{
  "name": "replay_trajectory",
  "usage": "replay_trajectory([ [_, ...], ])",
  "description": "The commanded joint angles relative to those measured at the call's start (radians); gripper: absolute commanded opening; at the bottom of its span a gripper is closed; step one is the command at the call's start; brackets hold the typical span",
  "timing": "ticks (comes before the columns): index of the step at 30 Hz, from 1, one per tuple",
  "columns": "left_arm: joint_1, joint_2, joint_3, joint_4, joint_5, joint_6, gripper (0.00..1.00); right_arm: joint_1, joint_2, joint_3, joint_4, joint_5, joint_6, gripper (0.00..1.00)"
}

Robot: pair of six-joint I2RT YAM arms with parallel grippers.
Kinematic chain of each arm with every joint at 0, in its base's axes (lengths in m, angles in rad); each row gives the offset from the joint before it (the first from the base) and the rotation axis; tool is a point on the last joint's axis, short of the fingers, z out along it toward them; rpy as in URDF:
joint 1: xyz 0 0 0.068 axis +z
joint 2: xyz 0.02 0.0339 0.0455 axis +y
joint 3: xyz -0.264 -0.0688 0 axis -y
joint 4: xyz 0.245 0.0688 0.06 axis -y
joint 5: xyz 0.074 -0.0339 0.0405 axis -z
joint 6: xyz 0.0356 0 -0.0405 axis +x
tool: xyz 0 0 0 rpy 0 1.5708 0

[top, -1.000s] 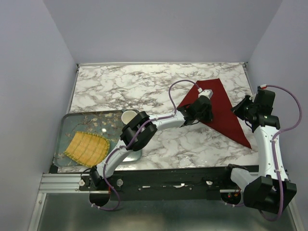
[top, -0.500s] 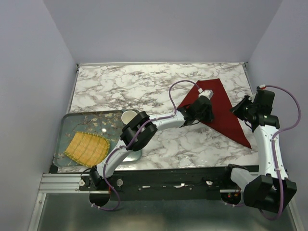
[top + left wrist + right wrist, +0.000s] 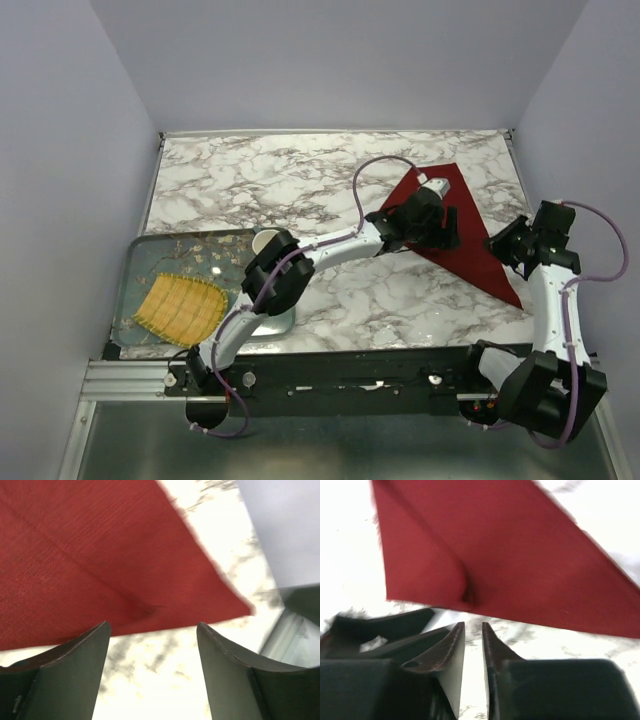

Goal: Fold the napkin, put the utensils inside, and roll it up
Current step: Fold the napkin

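The dark red napkin (image 3: pixel 478 252) lies flat on the marble table (image 3: pixel 300 190) at the right, folded into a triangle. My left gripper (image 3: pixel 449 226) hovers over its left part, open. In the left wrist view the napkin (image 3: pixel 100 555) lies just beyond the left gripper (image 3: pixel 152 625), with only bare marble between the fingers. My right gripper (image 3: pixel 499 243) is at the napkin's right edge. In the right wrist view its jaws (image 3: pixel 472 624) stand a narrow gap apart with nothing in it, just short of the napkin (image 3: pixel 520 555). The utensils are out of view.
At the left a patterned tray (image 3: pixel 150 258) holds a yellow woven mat (image 3: pixel 180 308). A pale cup (image 3: pixel 268 243) stands at the tray's far right corner, beside the left arm's elbow. Walls close in the table on three sides.
Both grippers have begun to open. The left one has opened wide and risen a little over the cloth. The right one has parted slightly and come down a little.
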Motion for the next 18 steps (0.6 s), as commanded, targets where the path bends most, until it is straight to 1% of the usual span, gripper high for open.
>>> replay_trajectory([
  [1,-0.009,-0.268,0.100,-0.172,0.046,0.018,0.80,-0.141,-0.024,-0.114,-0.012,0.014,0.092,0.37],
  [2,-0.006,-0.313,0.038,-0.180,0.044,0.017,0.80,-0.168,-0.030,-0.135,-0.016,0.008,0.106,0.39],
  [3,-0.005,-0.364,-0.007,-0.181,0.037,0.023,0.80,-0.220,-0.056,-0.158,-0.018,0.013,0.138,0.46],
  [4,-0.002,-0.470,-0.054,-0.166,0.036,0.027,0.80,-0.247,-0.070,-0.187,-0.019,0.011,0.149,0.50],
  [5,0.000,-0.526,-0.155,-0.154,0.028,0.036,0.80,-0.273,-0.088,-0.219,-0.027,0.013,0.152,0.51],
  [6,0.009,-0.580,-0.206,-0.140,0.027,0.053,0.80,-0.287,-0.129,-0.233,-0.036,0.069,0.162,0.52],
  [7,0.014,-0.678,-0.252,-0.116,0.027,0.069,0.80,-0.290,-0.157,-0.246,-0.042,0.106,0.170,0.64],
  [8,0.020,-0.718,-0.321,-0.112,0.022,0.082,0.80,-0.290,-0.180,-0.278,-0.044,0.146,0.178,0.72],
  [9,0.033,-0.752,-0.345,-0.118,0.017,0.095,0.80,-0.298,-0.200,-0.293,-0.045,0.209,0.214,0.81],
  [10,0.043,-0.814,-0.366,-0.137,0.017,0.118,0.80,-0.308,-0.228,-0.307,-0.047,0.224,0.222,0.89],
  [14,0.101,-0.928,-0.477,-0.138,0.050,0.127,0.80,-0.336,-0.205,-0.345,-0.047,0.231,0.253,0.89],
  [18,0.144,-0.970,-0.509,-0.151,0.066,0.138,0.80,-0.409,-0.174,-0.410,-0.021,0.222,0.288,0.89],
])
